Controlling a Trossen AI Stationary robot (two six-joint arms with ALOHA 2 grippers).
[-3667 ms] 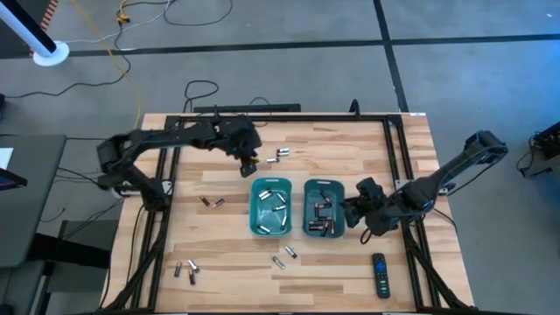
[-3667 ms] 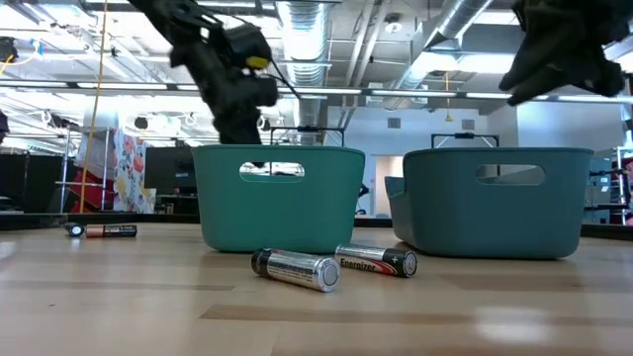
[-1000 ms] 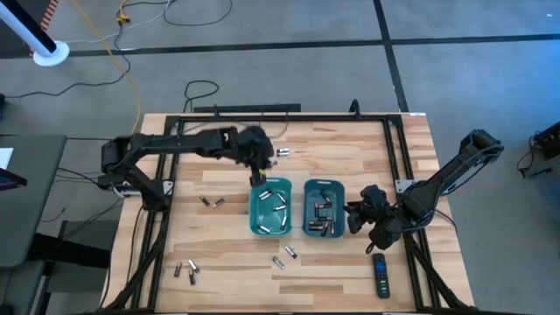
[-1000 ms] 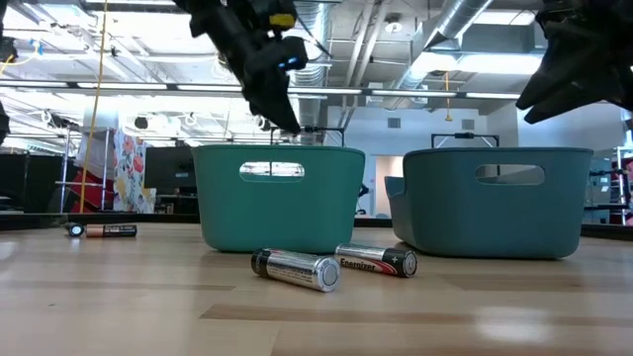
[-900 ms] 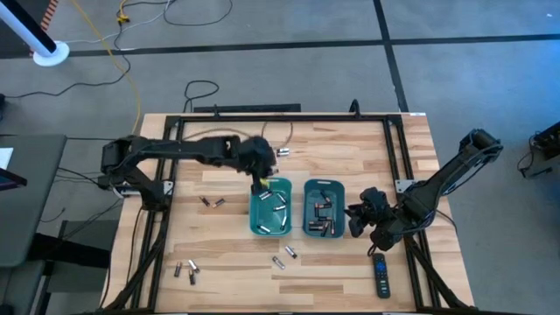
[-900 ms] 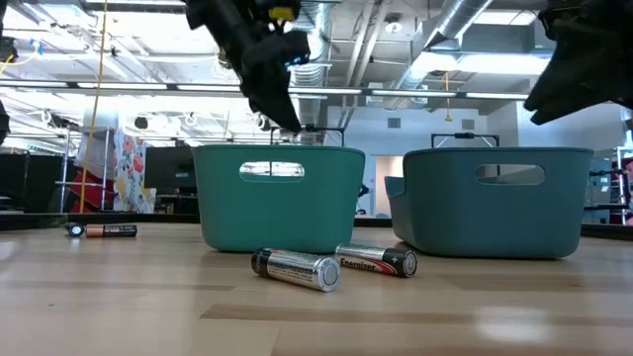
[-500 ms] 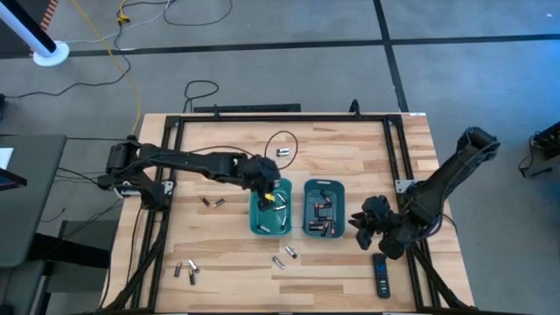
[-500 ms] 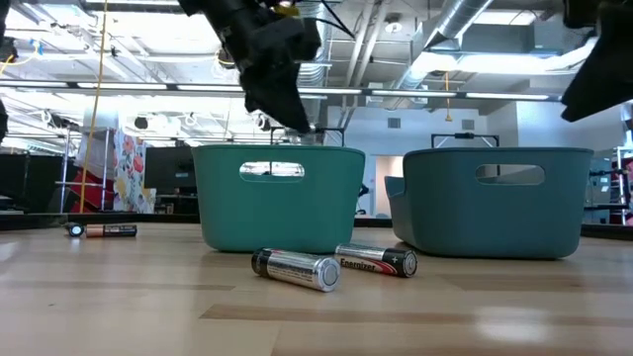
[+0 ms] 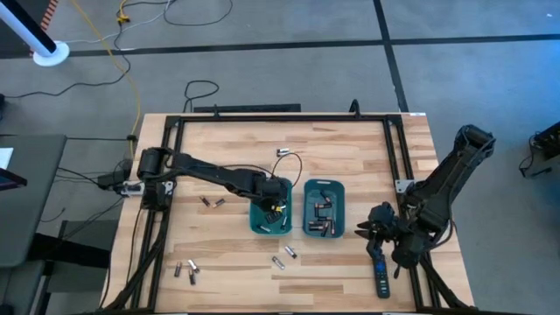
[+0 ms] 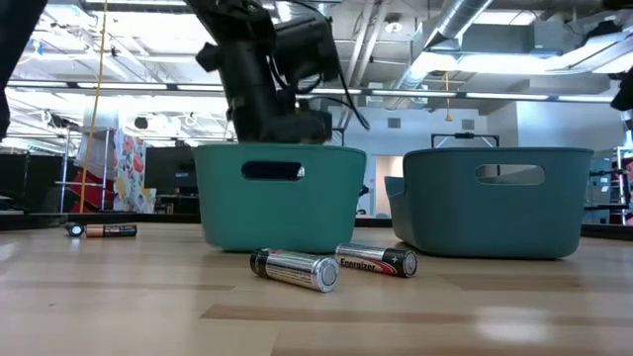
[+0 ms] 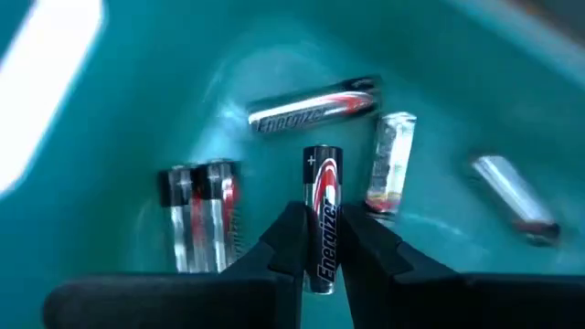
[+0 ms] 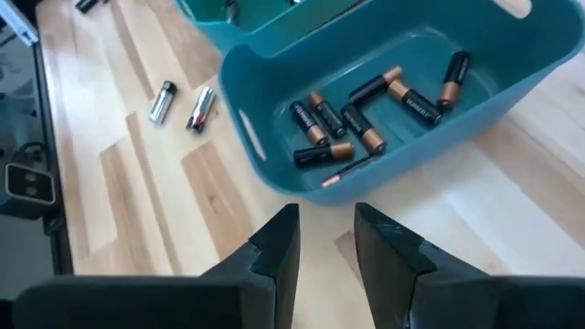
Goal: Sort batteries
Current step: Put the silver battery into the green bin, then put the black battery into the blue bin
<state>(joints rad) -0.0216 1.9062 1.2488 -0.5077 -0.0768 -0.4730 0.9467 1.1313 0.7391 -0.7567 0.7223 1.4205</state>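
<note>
Left pincer (image 11: 322,239) is down inside the left bin (image 9: 259,226), clamped on one silver cell (image 11: 321,219) with a red/black label, plus end pointing away from the pincer. Ahead of it on the bin floor: five more silver cells (image 11: 313,107), two of them side by side. Right pincer (image 12: 322,239) hangs over the bench (image 9: 227,153) just beside the right bin (image 12: 274,174), fingers parted, nothing between them. That bin holds about eight dark cells (image 12: 412,102) with copper ends, lying loose. Beyond that bin from the right pincer, two loose cells (image 12: 181,104) lie on the bench. High view counts more strays: two near the left arm, three at the near-left corner, two beyond the left bin. Two bins total. Remote (image 9: 381,275) lies under the right pincer.
</note>
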